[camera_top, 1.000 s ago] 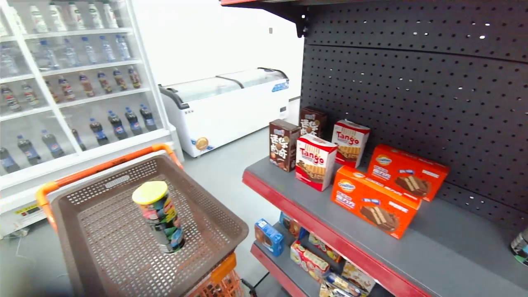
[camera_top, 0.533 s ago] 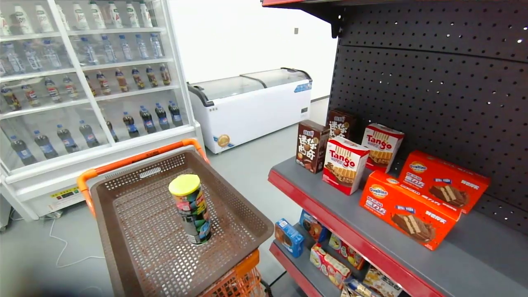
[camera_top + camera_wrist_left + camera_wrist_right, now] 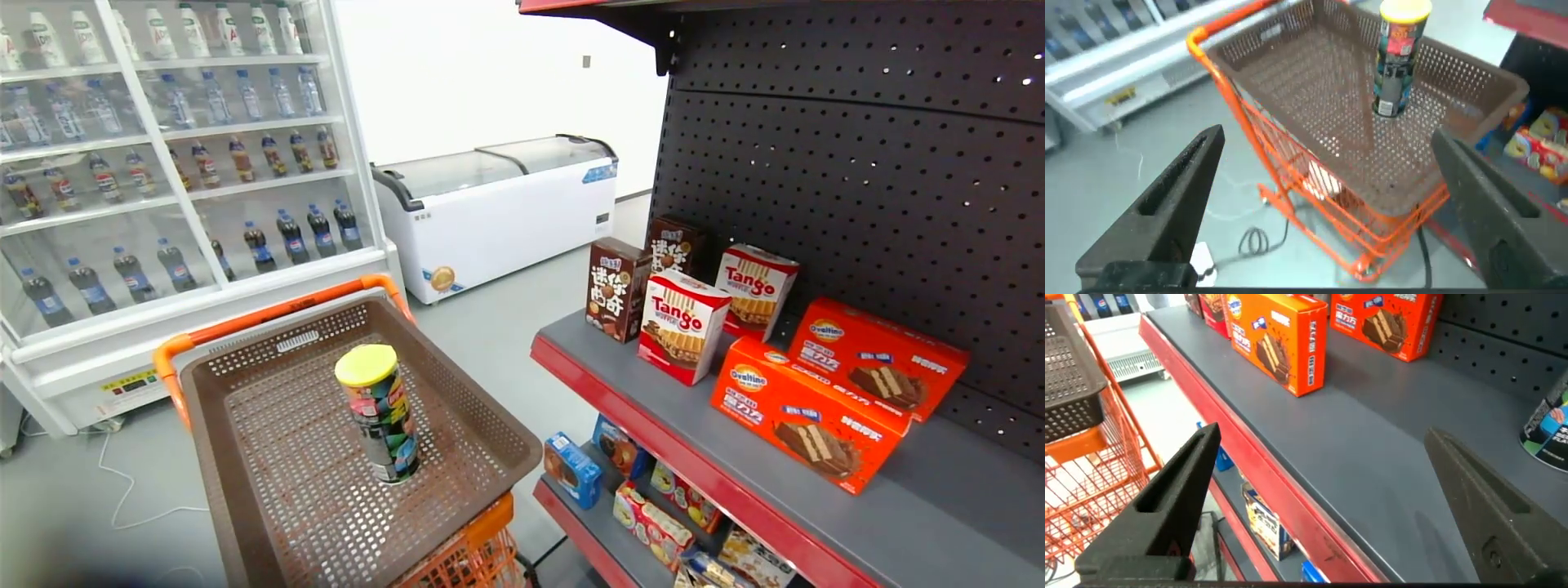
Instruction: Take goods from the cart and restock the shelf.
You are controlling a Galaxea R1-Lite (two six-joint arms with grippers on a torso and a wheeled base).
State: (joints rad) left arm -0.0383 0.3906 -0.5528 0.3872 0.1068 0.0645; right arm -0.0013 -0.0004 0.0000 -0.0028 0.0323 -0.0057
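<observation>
A tall can with a yellow lid (image 3: 377, 412) stands upright in the brown basket (image 3: 482, 425) of the orange cart (image 3: 269, 313). The same can (image 3: 1399, 57) shows in the left wrist view, with my left gripper (image 3: 1327, 147) open and empty, short of the cart and above its near side. My right gripper (image 3: 1323, 441) is open and empty over a bare stretch of the grey shelf (image 3: 1372, 465) with the red front edge (image 3: 653, 457). A second can (image 3: 1550, 425) stands on that shelf near the pegboard back.
Orange boxes (image 3: 808, 416), red-and-white boxes (image 3: 682, 336) and brown boxes (image 3: 614, 287) stand on the shelf. Goods fill a lower shelf (image 3: 637, 514). A drinks cooler (image 3: 163, 163) and a chest freezer (image 3: 498, 212) stand behind the cart.
The head camera turned left a second ago, so the whole picture slid right. Since half a second ago only my left gripper has moved, rising; the can stays in the basket.
</observation>
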